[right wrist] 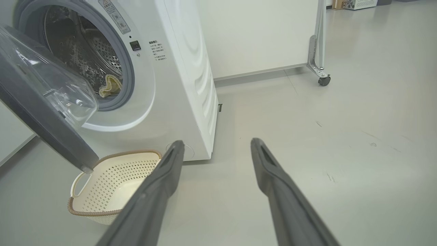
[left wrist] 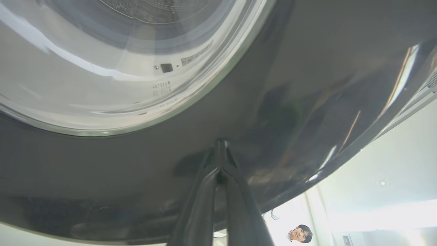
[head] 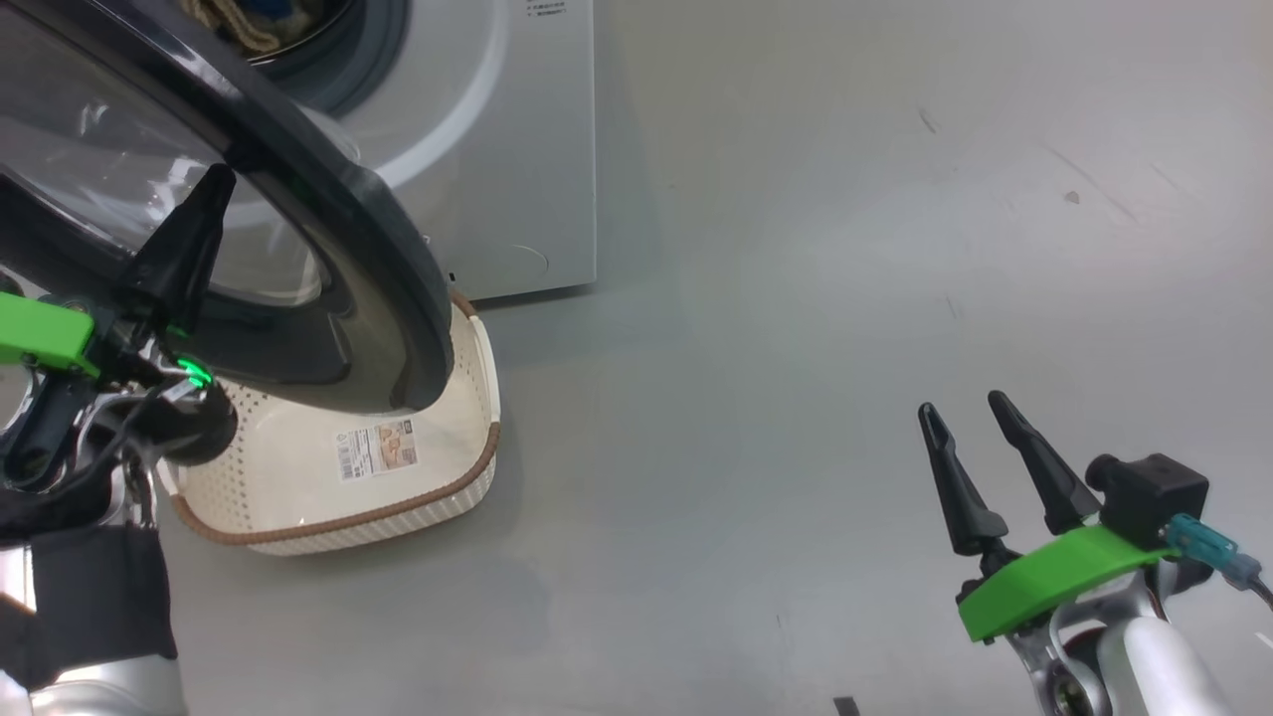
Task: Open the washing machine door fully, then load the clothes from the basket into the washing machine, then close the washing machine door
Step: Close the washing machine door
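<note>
Left claw [head: 214,189] [left wrist: 221,145]: pressed together, its 2 long dark tapering fingers meeting in 1 point with nothing between them.
Left claw contact: the joined tips sit against the outer face of the washing machine door [head: 328,199] [left wrist: 290,85] [right wrist: 41,119], on the wide rim just below the glass, and appear to touch it.
Door rim: a broad, curved black band, smooth and glossy, carrying blurred reflections.
Glass bowl [head: 80,159] [left wrist: 102,51] [right wrist: 51,82]: a clear bulging dome in the door's centre, streaked with highlights.
Door position: swung part-way out from the washing machine [head: 497,149] [right wrist: 184,68] and angled across the opening, its lower edge above the basket.
Basket [head: 398,507] [right wrist: 112,177]: on the floor just in front of the machine's base, under the door. It is cream plastic, a rounded rectangle with walls dotted by small holes and a brown woven-look rim. A paper label [head: 376,449] lies on its bare bottom.
Machine body: smooth white front-loader. A grey rubber gasket [right wrist: 129,78] rings the perforated steel drum [right wrist: 102,51].
Clothes [head: 234,25] [right wrist: 110,86]: soft, crumpled cream-yellow fabric inside the drum, at the lower lip of the opening.
Right claw [head: 963,403] [right wrist: 217,142]: spread wide, 2 matte dark fingers well apart and holding nothing, over the floor well to the right of basket and machine.
Floor [head: 796,298] [right wrist: 307,153]: pale grey, smooth, faintly scuffed.
Background: a white panel [right wrist: 259,34] on a metal leg with a castor [right wrist: 323,81] stands beyond the machine's side. A person [left wrist: 300,234] shows at the low edge of the left wrist view.
</note>
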{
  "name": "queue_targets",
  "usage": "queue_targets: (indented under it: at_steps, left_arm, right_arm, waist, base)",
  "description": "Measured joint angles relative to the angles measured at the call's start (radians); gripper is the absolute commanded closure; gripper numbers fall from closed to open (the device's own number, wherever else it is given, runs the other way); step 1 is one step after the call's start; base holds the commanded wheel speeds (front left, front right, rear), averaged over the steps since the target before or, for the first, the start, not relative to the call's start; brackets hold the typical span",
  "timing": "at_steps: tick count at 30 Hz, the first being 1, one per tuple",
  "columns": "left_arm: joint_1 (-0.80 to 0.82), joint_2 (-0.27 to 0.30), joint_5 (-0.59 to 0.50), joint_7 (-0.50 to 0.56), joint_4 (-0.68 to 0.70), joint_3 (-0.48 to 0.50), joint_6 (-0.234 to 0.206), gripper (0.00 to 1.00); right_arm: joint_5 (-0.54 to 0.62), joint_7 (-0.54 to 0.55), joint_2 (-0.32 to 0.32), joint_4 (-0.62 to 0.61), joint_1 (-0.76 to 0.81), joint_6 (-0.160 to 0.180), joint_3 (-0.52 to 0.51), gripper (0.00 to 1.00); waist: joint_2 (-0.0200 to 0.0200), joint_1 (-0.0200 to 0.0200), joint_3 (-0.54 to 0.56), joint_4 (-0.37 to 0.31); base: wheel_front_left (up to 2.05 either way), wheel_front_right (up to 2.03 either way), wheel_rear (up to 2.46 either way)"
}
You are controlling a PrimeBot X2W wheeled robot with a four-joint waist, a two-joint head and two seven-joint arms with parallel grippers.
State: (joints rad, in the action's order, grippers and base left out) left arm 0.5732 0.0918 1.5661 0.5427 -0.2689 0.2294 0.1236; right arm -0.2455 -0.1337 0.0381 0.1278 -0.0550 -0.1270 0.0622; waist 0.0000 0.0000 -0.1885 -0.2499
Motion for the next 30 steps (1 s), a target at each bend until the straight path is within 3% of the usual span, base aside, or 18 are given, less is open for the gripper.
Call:
queue_targets:
  at_steps: [17, 18, 20, 21, 22, 30]
  left_arm:
    - [-0.16, -0.042, -0.037, -0.134, 0.096, -0.035, 0.0, 1.0]
    - [-0.174, -0.044, -0.037, -0.148, 0.101, -0.039, 0.0, 0.72]
    - [-0.199, -0.044, -0.042, -0.163, 0.112, -0.049, 0.0, 0.48]
    - [-0.214, -0.045, -0.046, -0.175, 0.119, -0.055, 0.0, 0.18]
    - [-0.229, -0.045, -0.048, -0.185, 0.126, -0.062, 0.0, 0.0]
    - [-0.346, -0.041, -0.126, -0.293, 0.185, -0.13, 0.0, 0.0]
  right_arm:
    - [0.004, -0.016, 0.0, 0.027, 0.0, 0.0, -0.061, 0.0]
    - [0.007, -0.016, 0.0, 0.029, 0.0, 0.0, -0.064, 0.0]
    - [0.01, -0.016, 0.0, 0.029, 0.003, 0.0, -0.068, 0.0]
    - [0.01, -0.016, 0.0, 0.029, 0.004, 0.0, -0.069, 0.0]
    - [0.01, -0.016, 0.0, 0.03, 0.006, 0.0, -0.072, 0.0]
    - [0.027, -0.005, 0.0, 0.028, 0.037, 0.0, -0.096, 0.0]
  waist:
    - [0.0, 0.0, 0.051, 0.122]
    - [0.0, 0.0, 0.057, 0.13]
    - [0.0, 0.0, 0.067, 0.145]
    - [0.0, 0.0, 0.073, 0.151]
    - [0.0, 0.0, 0.079, 0.158]
    - [0.0, 0.0, 0.128, 0.2]
  base:
    - [0.0, 0.0, 0.0]
    - [0.0, 0.0, 0.0]
    - [0.0, 0.0, 0.0]
    - [0.0, 0.0, 0.0]
    - [0.0, 0.0, 0.0]
    - [0.0, 0.0, 0.0]
